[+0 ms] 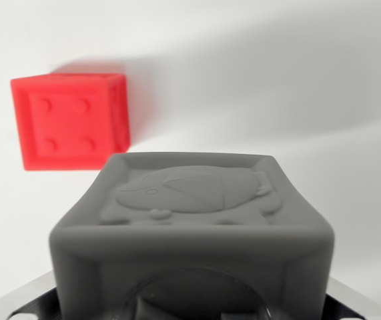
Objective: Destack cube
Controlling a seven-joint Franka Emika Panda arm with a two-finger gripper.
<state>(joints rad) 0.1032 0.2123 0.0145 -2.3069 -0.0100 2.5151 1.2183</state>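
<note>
A gray cube (190, 233) sat very close to the camera and filled the bottom of the wrist view. Its top had a raised edge all around and a bumpy animal picture in the middle. No words could be read on it. Dark gripper parts peeked out under the cube, but I could not tell if the pincer was wide or narrow. Farther back, on the wrist view's left, a red cube (70, 121) with four round dots sat apart from it. White table (337, 127) lay open on the right.
</note>
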